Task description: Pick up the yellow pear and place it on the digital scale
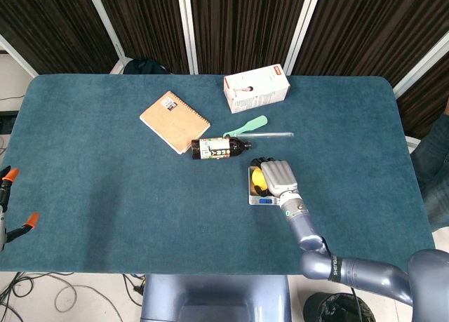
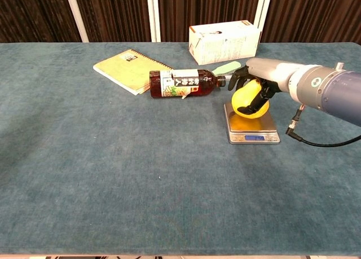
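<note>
Chest view shows the right hand (image 2: 255, 85) wrapped around the yellow pear (image 2: 250, 102), dark fingers curled over its top and side, gripping it from above. The pear sits directly over the steel platform of the digital scale (image 2: 251, 129); whether its underside already touches the platform or hangs just above it cannot be told. From the head view the right hand (image 1: 276, 176) covers most of the pear (image 1: 258, 179), which lies toward the hand's left edge, over the scale (image 1: 265, 196). By my judgement, the coming move is straight down and then a release. The left hand is out of sight in the chest view but visible at the left edge of the head view.
</note>
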### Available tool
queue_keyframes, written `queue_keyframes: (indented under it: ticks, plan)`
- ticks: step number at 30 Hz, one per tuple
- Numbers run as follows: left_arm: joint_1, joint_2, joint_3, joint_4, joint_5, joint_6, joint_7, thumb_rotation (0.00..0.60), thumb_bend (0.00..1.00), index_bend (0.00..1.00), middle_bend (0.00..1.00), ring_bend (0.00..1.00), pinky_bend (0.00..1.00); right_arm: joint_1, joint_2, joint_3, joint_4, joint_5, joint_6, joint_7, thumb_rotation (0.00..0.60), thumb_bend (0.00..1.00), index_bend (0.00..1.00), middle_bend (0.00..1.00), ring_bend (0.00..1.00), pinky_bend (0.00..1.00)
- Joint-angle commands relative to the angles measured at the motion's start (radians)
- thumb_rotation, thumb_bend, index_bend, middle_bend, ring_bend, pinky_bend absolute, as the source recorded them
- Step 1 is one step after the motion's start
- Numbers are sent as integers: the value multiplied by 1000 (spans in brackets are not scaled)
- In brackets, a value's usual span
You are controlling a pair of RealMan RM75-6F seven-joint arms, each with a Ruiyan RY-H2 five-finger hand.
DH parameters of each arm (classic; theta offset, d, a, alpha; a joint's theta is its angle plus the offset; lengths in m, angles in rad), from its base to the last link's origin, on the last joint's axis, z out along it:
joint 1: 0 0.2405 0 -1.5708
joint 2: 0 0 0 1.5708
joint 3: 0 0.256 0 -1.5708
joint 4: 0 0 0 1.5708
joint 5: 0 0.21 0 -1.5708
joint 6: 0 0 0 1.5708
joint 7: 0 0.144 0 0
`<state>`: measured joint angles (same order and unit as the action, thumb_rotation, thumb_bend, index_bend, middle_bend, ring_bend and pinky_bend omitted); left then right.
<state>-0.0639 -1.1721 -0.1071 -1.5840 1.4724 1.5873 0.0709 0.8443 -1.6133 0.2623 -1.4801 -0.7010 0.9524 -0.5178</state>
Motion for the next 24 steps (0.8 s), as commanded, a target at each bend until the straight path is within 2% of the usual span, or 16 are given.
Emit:
queue_keyframes:
  ticks: [1,4,6,11,24]
  plan:
    - [1,0,0,0,1,2,0,600,187,97,45,0,71,6,0,-3,-2,8,-4,-8,600,421,200,180,134,357]
    - [0,0,0,1,-1,1,-1,600,187,104,45,0,71,11,2,-7,-6,18,-8,-16,600,406,152,96,33,309]
    - [0,1,0,1,-1,-1,0,600,187,111,45,0,71,15,5,-7,-9,29,-13,-20,600,400,138,65,6,279]
    - [-1,0,0,2,-1,-1,-1,600,188,112,45,0,71,21,13,-6,-15,42,-10,-24,600,358,117,32,0,217]
    - [4,2,-5,2,-4,10,-7,600,188,111,45,0,71,10,117,7,-129,37,22,-19,600,355,79,0,0,124]
